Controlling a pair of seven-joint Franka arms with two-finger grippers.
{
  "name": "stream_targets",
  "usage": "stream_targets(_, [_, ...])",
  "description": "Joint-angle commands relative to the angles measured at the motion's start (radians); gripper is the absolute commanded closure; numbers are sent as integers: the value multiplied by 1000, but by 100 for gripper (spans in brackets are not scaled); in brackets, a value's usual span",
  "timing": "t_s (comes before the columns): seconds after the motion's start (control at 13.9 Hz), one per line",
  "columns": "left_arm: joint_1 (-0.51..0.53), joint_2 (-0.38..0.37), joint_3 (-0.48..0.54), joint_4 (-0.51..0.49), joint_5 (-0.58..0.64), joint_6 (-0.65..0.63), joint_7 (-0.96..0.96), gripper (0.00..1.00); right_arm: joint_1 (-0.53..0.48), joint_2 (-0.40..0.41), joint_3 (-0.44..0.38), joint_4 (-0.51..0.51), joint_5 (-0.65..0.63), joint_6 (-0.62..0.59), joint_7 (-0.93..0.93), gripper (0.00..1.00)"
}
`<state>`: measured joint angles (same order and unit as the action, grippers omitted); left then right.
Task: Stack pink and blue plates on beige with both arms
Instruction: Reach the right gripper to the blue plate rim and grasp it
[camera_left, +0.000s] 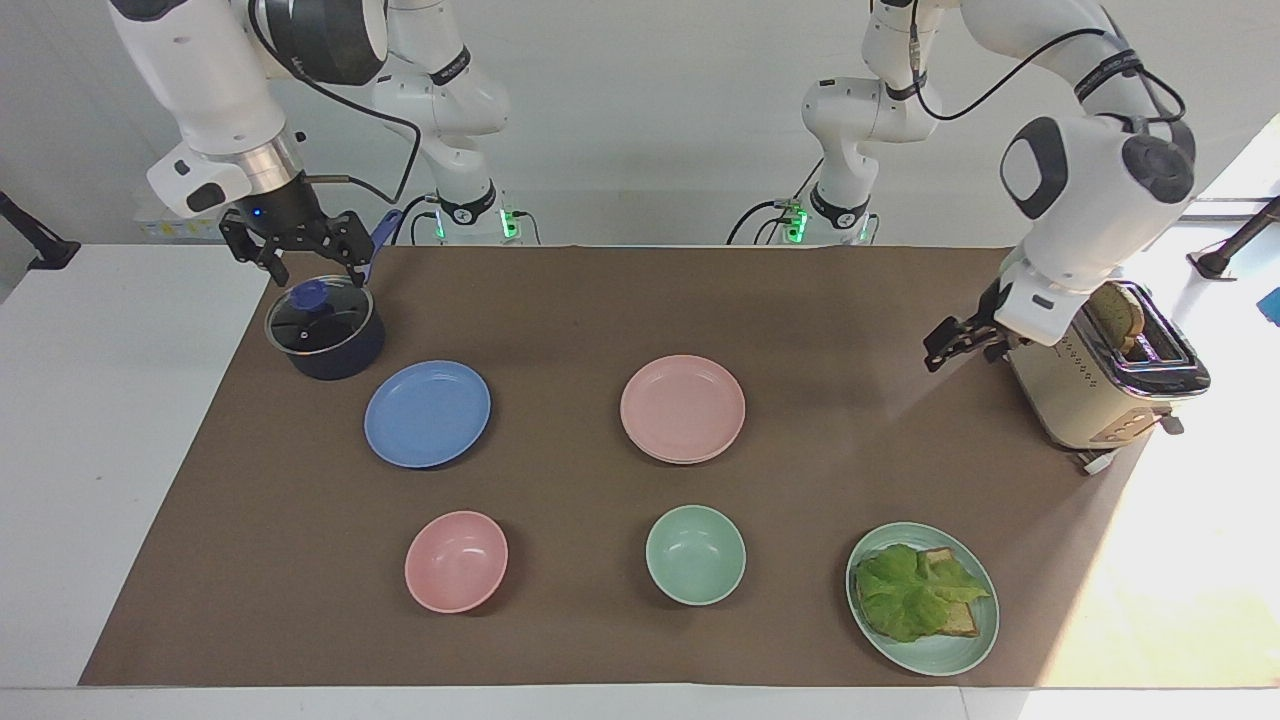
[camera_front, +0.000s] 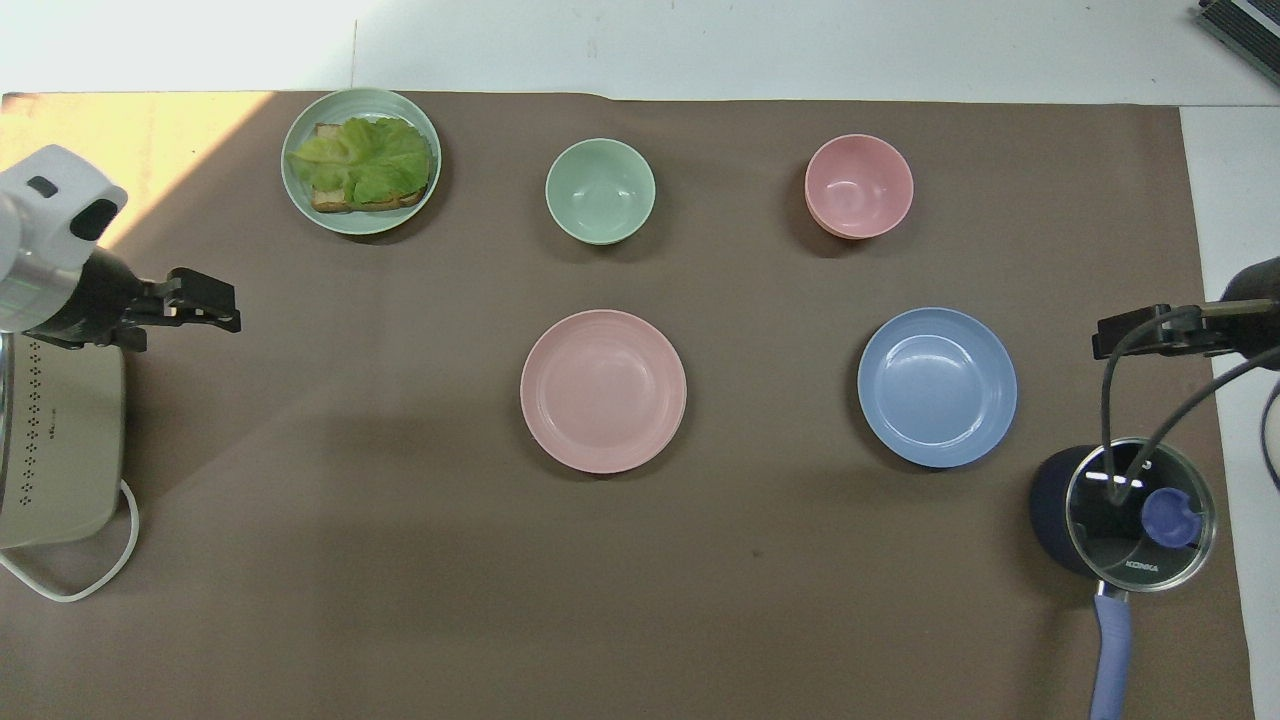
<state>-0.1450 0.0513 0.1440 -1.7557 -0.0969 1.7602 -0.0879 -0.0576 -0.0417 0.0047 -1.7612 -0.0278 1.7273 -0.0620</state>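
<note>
The pink plate (camera_left: 683, 405) (camera_front: 603, 390) lies flat on the beige plate (camera_left: 683, 461) at mid-table; only a thin edge of the beige one shows under it. The blue plate (camera_left: 427, 413) (camera_front: 937, 386) lies alone on the mat, beside the stack toward the right arm's end. My left gripper (camera_left: 945, 350) (camera_front: 232, 310) hangs open and holds nothing, in the air beside the toaster, well away from the stack. My right gripper (camera_left: 312, 268) is open in the air beyond the pot, apart from the blue plate.
A dark pot (camera_left: 325, 330) with a glass lid stands nearer the robots than the blue plate. The toaster (camera_left: 1100, 370) holds bread at the left arm's end. Farther out stand a pink bowl (camera_left: 456, 561), a green bowl (camera_left: 695, 554) and a green plate (camera_left: 975, 640) holding lettuce toast.
</note>
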Motion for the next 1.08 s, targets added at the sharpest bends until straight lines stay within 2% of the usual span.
stream_targets(0.0, [-13,-42,-20,74,95,-132,17,0,-22,-18,3,-174,5,180,-61,0])
stream_targets(0.14, [-7,-44,-24,159,103,-220,20,0,-60,22,3,-250,61,300,-111,0])
stream_targets(0.5, [-4,-56,-12,168,98,-212,8,0,-122,135,3,-345,130,491,-217,2])
stream_targets(0.79, [-4,-57,-14,167,98,-211,14,0,-146,212,3,-371,207,564,-295,20])
stream_targets(1.01, [-2,-57,-12,167,97,-208,11,0,-156,255,3,-371,330,578,-395,36])
